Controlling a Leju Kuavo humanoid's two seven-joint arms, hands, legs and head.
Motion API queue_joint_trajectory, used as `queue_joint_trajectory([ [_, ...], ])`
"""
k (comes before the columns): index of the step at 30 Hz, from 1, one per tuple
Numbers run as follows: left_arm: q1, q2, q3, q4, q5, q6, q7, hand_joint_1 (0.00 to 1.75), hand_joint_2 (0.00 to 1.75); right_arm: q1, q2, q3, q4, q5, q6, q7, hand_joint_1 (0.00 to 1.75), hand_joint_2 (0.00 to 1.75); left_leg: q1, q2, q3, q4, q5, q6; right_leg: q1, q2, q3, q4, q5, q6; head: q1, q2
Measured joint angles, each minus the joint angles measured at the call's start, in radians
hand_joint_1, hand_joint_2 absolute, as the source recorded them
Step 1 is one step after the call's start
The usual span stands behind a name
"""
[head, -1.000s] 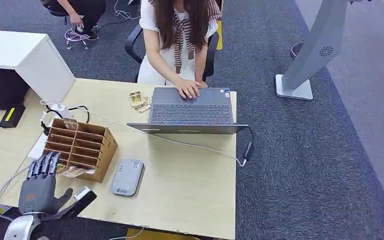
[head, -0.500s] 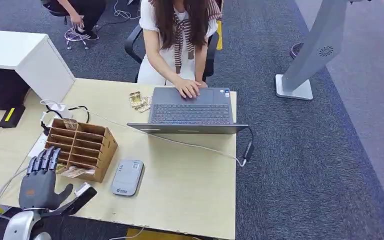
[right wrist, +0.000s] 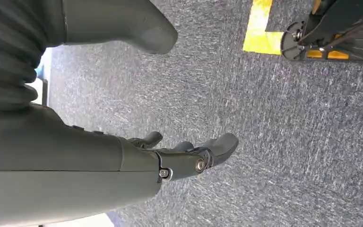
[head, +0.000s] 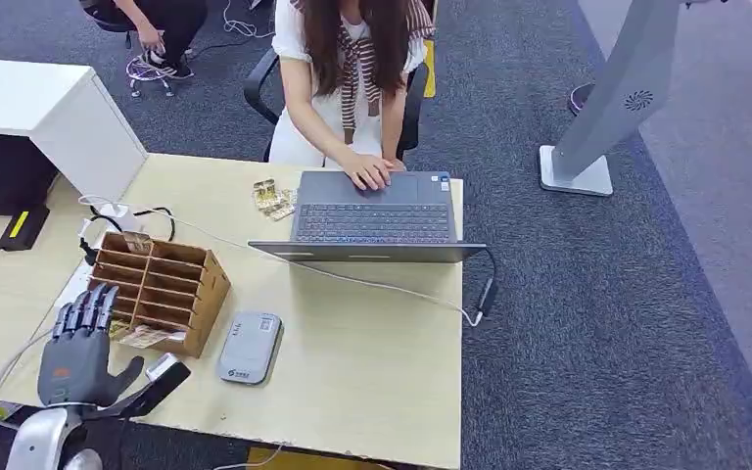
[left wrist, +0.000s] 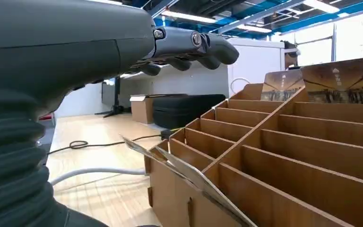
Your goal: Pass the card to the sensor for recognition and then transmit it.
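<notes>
- The card (head: 147,336) lies in the lowest front slot of the cardboard rack (head: 162,286), its end poking out past the rack's near edge, long axis running roughly across the robot's front; in the left wrist view its thin edge (left wrist: 189,175) juts from the rack's near corner.
- The left hand (head: 78,348) hovers just beside that corner, to the robot's left of the card, fingers spread and holding nothing (thumb pointing toward the rack).
- So the card lies to the right of the hand and a little forward, near but apart; the reach probably calls for a short sideways move along the card's own length.
- The sensor (head: 250,347), a grey reader flat on the surface (head: 372,362), sits just right of the rack, beyond the card.
- The right hand (right wrist: 179,156) hangs over the carpet with fingers loosely apart, empty, so the left hand is plainly the nearer one.
</notes>
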Motion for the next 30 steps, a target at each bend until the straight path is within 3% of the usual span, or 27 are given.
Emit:
queue_joint_trajectory([
  [14,-0.017,0.000,-0.010,0.034,-0.008,0.000,0.007,0.00,1.75,-0.004,0.000,0.003,0.000,0.006,0.002,-0.002,0.00,1.75,0.000,0.000,0.000,0.000,0.000,0.000,0.000,0.000,0.000,0.000,0.000,0.000,0.000,0.000],
  [15,-0.018,0.000,-0.010,0.036,-0.007,0.001,0.008,1.75,1.75,-0.004,0.000,0.003,0.000,0.006,0.002,-0.002,0.00,1.75,0.000,0.000,0.000,0.000,0.000,0.000,0.000,0.000,0.000,0.000,0.000,0.000,0.000,0.000],
  [30,-0.020,0.006,-0.018,0.051,0.013,0.012,-0.006,1.75,1.75,-0.004,0.000,0.003,0.000,0.019,0.007,-0.003,0.00,1.75,0.000,0.000,0.000,0.000,0.000,0.000,0.000,0.000,0.000,0.000,0.000,0.000,0.000,0.000],
])
